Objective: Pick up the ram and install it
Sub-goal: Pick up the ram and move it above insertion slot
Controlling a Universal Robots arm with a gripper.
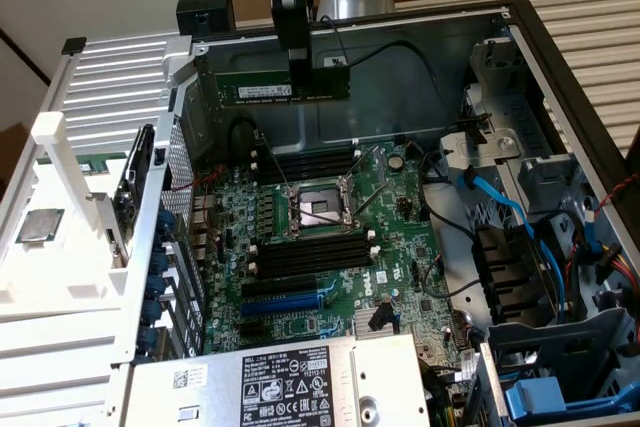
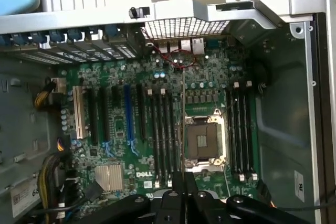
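The ram (image 1: 250,90), a long green stick with a pale label, hangs level in the air above the back of the open computer case. My gripper (image 1: 298,82) is shut on it near its middle, coming down from above. In the wrist view the ram (image 2: 182,124) shows edge-on as a thin line running out from my gripper (image 2: 184,181) over the motherboard (image 2: 131,150). Under it lie the processor socket (image 2: 203,142) and black memory slots with white end clips (image 2: 239,129) on one side and more slots (image 2: 163,129) on the other. The ram is well above the slots (image 1: 305,162).
A silver-topped processor chip (image 1: 40,225) rests on the white rack at the exterior view's left, beside an upright expansion card (image 1: 135,182). The power supply (image 1: 290,382) sits at the front. Blue cables (image 1: 500,207) and drive cages (image 1: 560,347) crowd the exterior view's right.
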